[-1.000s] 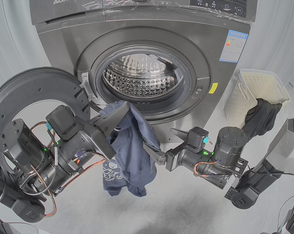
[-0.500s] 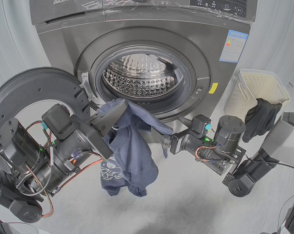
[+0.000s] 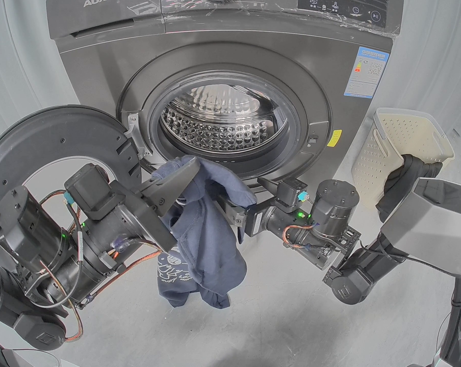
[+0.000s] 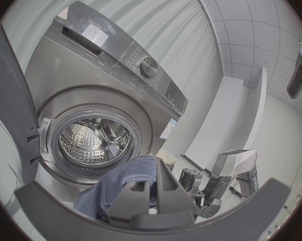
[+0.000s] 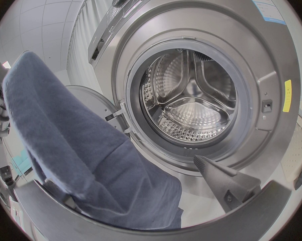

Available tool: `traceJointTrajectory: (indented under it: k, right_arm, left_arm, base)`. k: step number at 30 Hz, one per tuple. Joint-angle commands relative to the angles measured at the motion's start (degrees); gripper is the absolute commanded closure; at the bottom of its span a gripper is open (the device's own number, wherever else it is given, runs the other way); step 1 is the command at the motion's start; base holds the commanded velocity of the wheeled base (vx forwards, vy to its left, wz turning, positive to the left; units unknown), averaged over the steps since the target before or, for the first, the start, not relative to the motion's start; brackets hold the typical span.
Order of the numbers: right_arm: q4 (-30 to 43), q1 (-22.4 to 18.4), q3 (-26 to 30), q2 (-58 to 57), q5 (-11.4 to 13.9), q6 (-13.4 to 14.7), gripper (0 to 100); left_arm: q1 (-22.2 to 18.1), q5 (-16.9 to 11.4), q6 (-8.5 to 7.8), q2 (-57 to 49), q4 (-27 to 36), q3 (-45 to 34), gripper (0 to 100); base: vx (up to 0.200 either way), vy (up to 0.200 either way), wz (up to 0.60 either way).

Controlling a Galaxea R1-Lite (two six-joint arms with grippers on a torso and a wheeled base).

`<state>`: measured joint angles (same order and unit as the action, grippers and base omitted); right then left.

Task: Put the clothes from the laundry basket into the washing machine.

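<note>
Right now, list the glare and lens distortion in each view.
Head view: glare on the shiny perforated steel drum and the clear plastic film over the control panel. Left wrist view: fisheye bows the grey washing machine, corners black. Right wrist view: same bowing, drum glints, draped navy blue sweatshirt looms.

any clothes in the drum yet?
No, the drum shows only bare metal; the blue shirt hangs outside it, clamped in the left claw.
</note>
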<state>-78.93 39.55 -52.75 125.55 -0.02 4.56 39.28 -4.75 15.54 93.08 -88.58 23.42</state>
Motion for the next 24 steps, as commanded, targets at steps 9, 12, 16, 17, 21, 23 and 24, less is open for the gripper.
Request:
traceJointTrajectory:
  k: [9, 12, 16, 17, 21, 23, 24]
  right_arm:
    - [-0.78, 2.73, -2.62, -1.19, 0.11, 0.36, 100]
    - [-0.96, 3.43, -0.95, -1.98, 0.02, 0.63, 100]
    - [-2.36, 3.87, 1.07, -3.03, -0.06, 0.63, 100]
    - [-2.28, 3.96, 1.86, -4.09, -0.06, 0.63, 100]
    - [-2.28, 4.22, 5.02, -8.39, 0.02, 0.54, 100]
    - [-2.28, 5.01, 7.13, -11.21, -0.06, 0.63, 100]
    - [-2.28, 5.28, 8.19, -12.26, -0.06, 0.71, 100]
  left_arm:
    - [-0.43, 0.1, 0.1, 1.23, -0.02, -0.22, 100]
    - [-0.43, 0.18, 0.1, 1.32, -0.02, -0.22, 100]
    - [-0.34, 0.18, 0.1, 1.32, -0.02, -0.22, 100]
    - [-0.43, 0.18, 0.1, 1.32, -0.02, -0.22, 100]
    - [-0.61, -0.08, 0.45, 1.93, -0.02, -0.57, 100]
    - [-0.78, -0.52, 0.37, 2.29, -0.02, -1.71, 100]
    - [-0.78, -1.05, 0.37, 2.29, 0.07, -2.41, 100]
  base:
    - [0.0, 0.0, 0.0]
    - [0.0, 0.0, 0.0]
    - [0.0, 0.0, 0.0]
    - [0.0, 0.0, 0.0]
    - [0.0, 0.0, 0.0]
    - [0.0, 0.0, 0.0]
    - [0.0, 0.0, 0.0]
